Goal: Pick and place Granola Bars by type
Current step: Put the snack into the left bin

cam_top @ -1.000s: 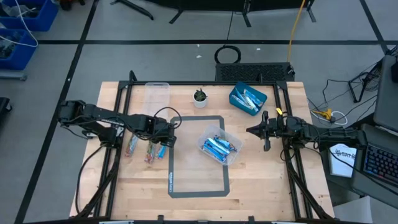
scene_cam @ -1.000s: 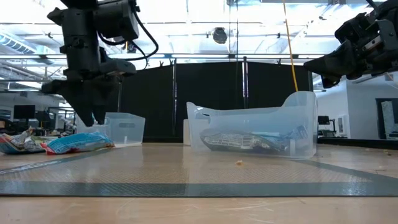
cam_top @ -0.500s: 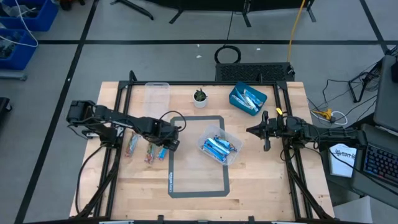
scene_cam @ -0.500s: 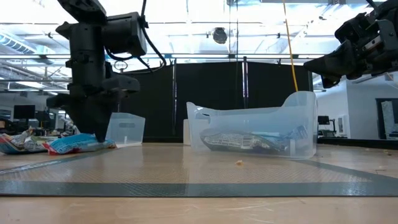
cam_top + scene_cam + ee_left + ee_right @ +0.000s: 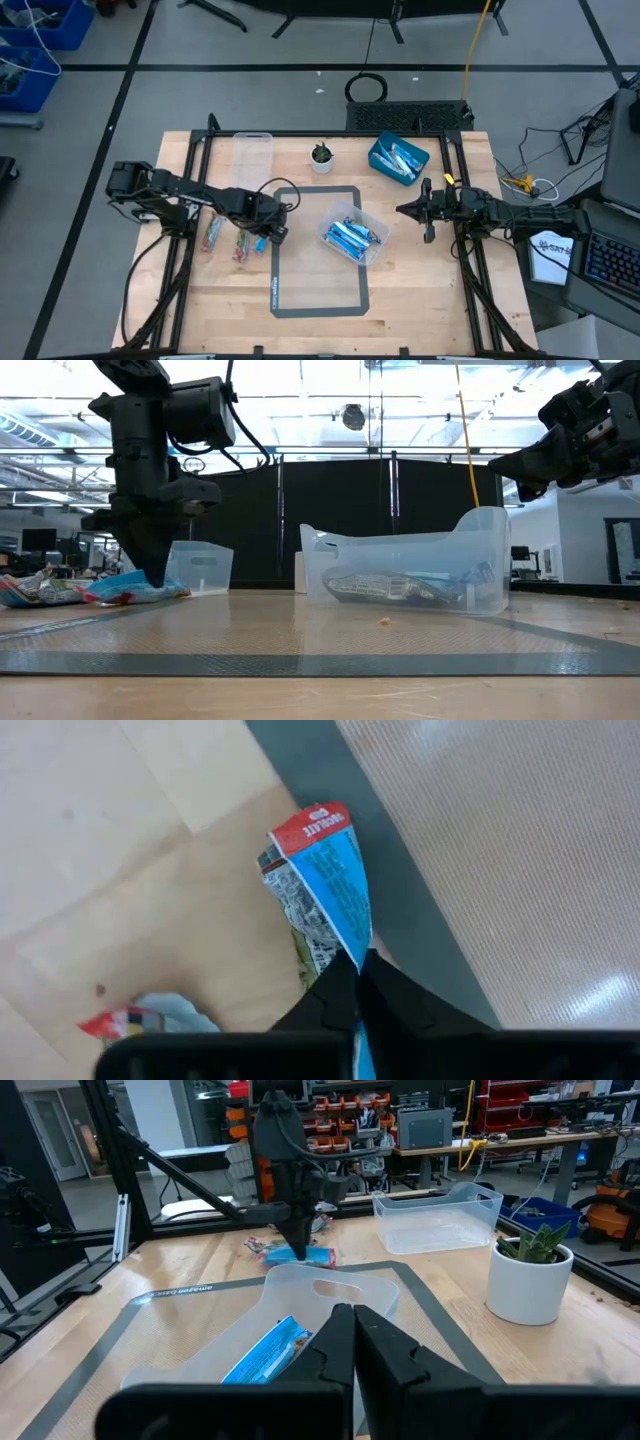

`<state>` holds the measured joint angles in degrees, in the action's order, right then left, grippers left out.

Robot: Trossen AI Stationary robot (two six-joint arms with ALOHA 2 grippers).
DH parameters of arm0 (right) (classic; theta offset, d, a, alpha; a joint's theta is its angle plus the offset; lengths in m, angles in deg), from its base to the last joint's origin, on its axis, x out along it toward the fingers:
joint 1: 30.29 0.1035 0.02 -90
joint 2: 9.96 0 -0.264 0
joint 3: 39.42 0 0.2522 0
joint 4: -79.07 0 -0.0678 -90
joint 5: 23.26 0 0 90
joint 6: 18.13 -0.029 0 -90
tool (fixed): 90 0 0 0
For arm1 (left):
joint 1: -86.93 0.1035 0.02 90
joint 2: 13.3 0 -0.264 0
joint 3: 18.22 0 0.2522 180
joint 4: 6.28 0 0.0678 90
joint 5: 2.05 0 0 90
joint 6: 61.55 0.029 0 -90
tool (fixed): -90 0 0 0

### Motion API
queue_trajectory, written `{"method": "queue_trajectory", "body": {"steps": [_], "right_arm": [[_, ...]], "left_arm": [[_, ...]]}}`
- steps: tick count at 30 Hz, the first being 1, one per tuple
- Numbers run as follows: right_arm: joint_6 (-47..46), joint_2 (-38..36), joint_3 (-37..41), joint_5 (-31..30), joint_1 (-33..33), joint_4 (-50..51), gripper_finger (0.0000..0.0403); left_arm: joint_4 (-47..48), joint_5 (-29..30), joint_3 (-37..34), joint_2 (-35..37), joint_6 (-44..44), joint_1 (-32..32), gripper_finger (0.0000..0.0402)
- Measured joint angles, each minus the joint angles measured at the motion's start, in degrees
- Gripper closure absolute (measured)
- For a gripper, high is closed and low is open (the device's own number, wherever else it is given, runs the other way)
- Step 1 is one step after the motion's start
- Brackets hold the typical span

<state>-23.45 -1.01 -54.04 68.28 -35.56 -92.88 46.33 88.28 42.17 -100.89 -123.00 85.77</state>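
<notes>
Overhead, three Granola Bars (image 5: 236,240) lie on the surface at left; the left gripper (image 5: 268,232) has its fingers pinched on the rightmost blue bar (image 5: 325,890), plain only in its wrist view. Midway, one clear tub (image 5: 354,236) holds several blue bars. The right gripper (image 5: 406,209) hovers beside it, fingers closed, empty.

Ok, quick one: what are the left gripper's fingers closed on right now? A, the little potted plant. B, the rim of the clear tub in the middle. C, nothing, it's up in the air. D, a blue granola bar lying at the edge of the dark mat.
D: the left wrist view shows the left gripper pinched shut on the middle of the blue granola bar, down at the table beside the dark mat.
</notes>
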Motion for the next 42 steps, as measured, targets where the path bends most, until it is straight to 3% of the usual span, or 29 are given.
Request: {"method": "queue_trajectory", "body": {"steps": [6, 11, 15, 20, 23, 30, 34, 42], "right_arm": [[0.00, 0.00, 0.00, 0.00, 0.01, 0.00, 0.0403], [0.00, 0.02, 0.00, 0.02, 0.01, 0.00, 0.0403], [0.00, 0.02, 0.00, 0.02, -0.01, 0.00, 0.0403], [0.00, 0.04, 0.00, 0.01, 0.01, 0.00, 0.0403], [0.00, 0.09, 0.00, 0.02, 0.01, 0.02, 0.0403], [0.00, 0.09, 0.00, 0.00, -0.01, 0.07, 0.0403], [0.00, 0.11, 0.00, 0.02, 0.01, 0.04, 0.0403], [0.00, 0.13, 0.00, 0.01, 0.01, 0.02, 0.0403]], "left_arm": [[-2.17, 3.98, 0.28, -0.01, 3.13, -0.32, 0.0397], [-1.94, 13.06, 4.26, 2.43, 9.44, -1.65, 0.0399], [-2.11, 25.52, 8.37, 5.72, 17.22, -2.71, 0.0400], [-2.31, 47.31, 10.80, 10.20, 26.32, -3.24, 0.0400], [-2.20, 55.17, 10.34, 13.25, 28.47, -1.69, 0.0400], [-1.39, 54.08, 4.87, 20.88, 28.53, 8.99, 0.0401], [-3.52, 48.09, 1.01, 24.18, 28.98, 16.51, 0.0401], [-16.90, 32.14, -6.73, 25.00, 36.14, 29.27, 0.0401]]}}
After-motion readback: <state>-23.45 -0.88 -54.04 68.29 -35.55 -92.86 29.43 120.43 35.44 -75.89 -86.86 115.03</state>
